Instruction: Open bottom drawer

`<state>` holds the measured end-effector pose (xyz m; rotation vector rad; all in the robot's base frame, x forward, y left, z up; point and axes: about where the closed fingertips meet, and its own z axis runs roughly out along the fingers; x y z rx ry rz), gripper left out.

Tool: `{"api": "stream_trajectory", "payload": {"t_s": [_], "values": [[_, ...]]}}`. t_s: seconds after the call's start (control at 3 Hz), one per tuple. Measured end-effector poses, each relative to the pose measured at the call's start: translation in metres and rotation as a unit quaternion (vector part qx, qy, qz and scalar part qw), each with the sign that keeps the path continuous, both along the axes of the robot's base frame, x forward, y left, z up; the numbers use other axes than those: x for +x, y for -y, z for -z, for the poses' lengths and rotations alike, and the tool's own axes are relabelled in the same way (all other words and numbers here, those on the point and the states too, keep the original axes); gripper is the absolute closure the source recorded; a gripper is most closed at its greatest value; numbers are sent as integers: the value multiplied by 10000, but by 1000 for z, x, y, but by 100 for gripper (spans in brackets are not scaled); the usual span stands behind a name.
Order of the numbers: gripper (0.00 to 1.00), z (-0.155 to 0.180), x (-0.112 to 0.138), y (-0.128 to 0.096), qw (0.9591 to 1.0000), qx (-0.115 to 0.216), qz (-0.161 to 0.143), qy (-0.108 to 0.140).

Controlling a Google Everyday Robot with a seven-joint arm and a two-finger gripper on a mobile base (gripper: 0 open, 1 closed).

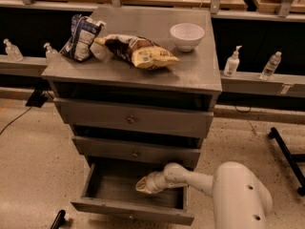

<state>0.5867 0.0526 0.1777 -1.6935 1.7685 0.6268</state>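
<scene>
The narrow grey wooden bottom drawer (131,209), lowest of 3, stood pulled well out, dark inside showing. The pincer (144,185) sat inside it, its state impossible to tell. Opening looked nearly done.

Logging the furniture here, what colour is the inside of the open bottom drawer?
Dark grey, clearest in the camera view; the tool is inside the bottom drawer.

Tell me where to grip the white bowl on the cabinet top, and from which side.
Grip the near rim from above: the bowl stands upright, open-mouthed, apart from the chip bag. The gripper is low inside the open bottom drawer.
</scene>
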Motion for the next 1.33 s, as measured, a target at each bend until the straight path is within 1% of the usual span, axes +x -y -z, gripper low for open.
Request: {"api": "stream_trajectory", "payload": {"t_s": [0.33,0.67,1.0,1.33], "values": [[100,21,-27,12,9989,-238,-117,-387],[100,16,-68,30,9978,-370,-8,-546],[100,11,-98,39,9961,-471,-66,-738],[100,8,-96,39,9961,-471,-68,-737]]}}
